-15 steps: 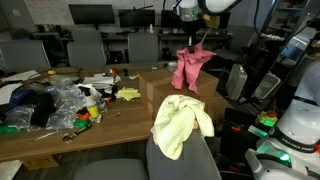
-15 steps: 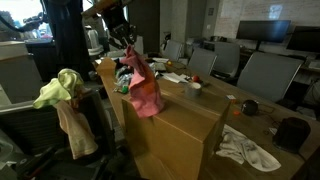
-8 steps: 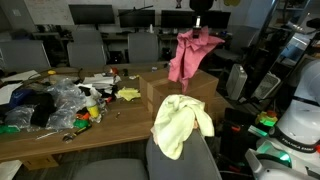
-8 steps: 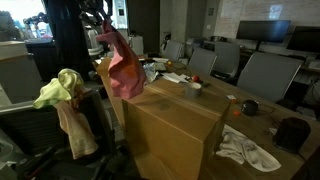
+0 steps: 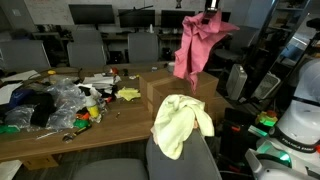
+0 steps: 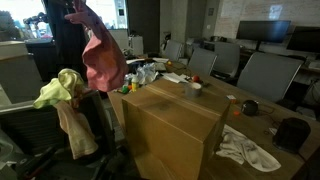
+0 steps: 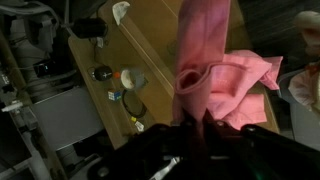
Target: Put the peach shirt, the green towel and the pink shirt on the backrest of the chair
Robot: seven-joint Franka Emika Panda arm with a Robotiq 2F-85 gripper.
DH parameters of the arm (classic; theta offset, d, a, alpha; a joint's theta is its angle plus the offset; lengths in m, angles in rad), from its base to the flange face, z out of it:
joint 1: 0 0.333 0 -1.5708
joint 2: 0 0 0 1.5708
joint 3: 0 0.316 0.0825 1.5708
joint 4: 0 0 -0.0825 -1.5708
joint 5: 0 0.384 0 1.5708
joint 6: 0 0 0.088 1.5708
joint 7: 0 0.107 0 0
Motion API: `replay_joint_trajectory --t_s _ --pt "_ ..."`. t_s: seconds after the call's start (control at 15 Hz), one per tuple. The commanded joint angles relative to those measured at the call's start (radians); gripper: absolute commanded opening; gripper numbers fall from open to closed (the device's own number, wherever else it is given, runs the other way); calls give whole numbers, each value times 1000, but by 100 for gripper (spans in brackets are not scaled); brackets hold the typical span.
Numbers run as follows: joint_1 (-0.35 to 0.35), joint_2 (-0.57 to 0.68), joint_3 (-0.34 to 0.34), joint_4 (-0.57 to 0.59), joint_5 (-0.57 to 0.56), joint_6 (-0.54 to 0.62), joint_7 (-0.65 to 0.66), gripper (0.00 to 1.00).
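The pink shirt [image 5: 198, 48] hangs in the air from my gripper [image 5: 208, 13], high above the cardboard box. In the wrist view my gripper [image 7: 190, 124] is shut on a bunched fold of the pink shirt [image 7: 205, 70]. In an exterior view the pink shirt [image 6: 101, 58] dangles beside the chair [image 6: 28, 128]. The green towel [image 5: 182, 122] lies draped over the grey backrest of the chair [image 5: 186, 160]. Under the green towel [image 6: 57, 88] the peach shirt [image 6: 72, 125] hangs down the backrest.
A large cardboard box [image 5: 176, 93] [image 6: 176, 125] stands on the wooden table [image 5: 110, 125] right by the chair. Bags and small clutter [image 5: 55, 103] cover the table's far side. A white cloth [image 6: 246, 148] lies on the table. Grey office chairs [image 5: 100, 45] line the back.
My gripper has lifted the pink shirt up off the cardboard box and carried it higher and sideways toward the chair's backrest. The green towel and peach shirt have stayed put.
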Motion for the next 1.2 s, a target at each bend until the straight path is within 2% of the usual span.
replay_joint_trajectory --t_s 0.0,0.33,0.73,1.13 --pt "30 -25 37 38 3 -58 16 3" --pt "79 -18 62 78 22 -121 -23 3" --pt "168 3 45 122 126 -206 -175 3" --pt "199 40 50 170 153 -277 -259 3"
